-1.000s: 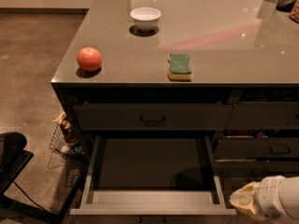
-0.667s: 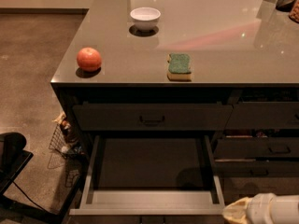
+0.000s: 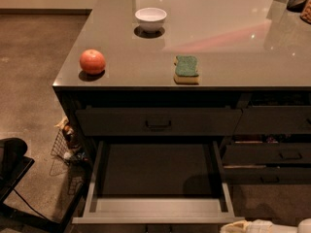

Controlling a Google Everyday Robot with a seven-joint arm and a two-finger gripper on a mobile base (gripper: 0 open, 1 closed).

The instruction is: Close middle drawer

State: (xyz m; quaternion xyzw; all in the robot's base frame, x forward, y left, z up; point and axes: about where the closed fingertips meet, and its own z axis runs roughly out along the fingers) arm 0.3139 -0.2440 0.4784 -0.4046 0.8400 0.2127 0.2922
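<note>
The middle drawer is pulled far out below the counter. It is wide and shallow, with lighter grey metal sides and a dark, bare floor. Its front panel lies along the bottom edge of the camera view. My gripper shows only as a pale, cream-coloured tip at the bottom right edge. It sits just in front of the drawer's front right corner, and most of it is out of view.
The top drawer above is shut. Narrower drawer fronts stand to the right. On the counter are an orange fruit, a white bowl and a green sponge. A wire basket and a black chair base stand on the floor at left.
My arm has dropped lower and shifted left along the bottom right edge, so less of it shows now. The drawer stays open as before.
</note>
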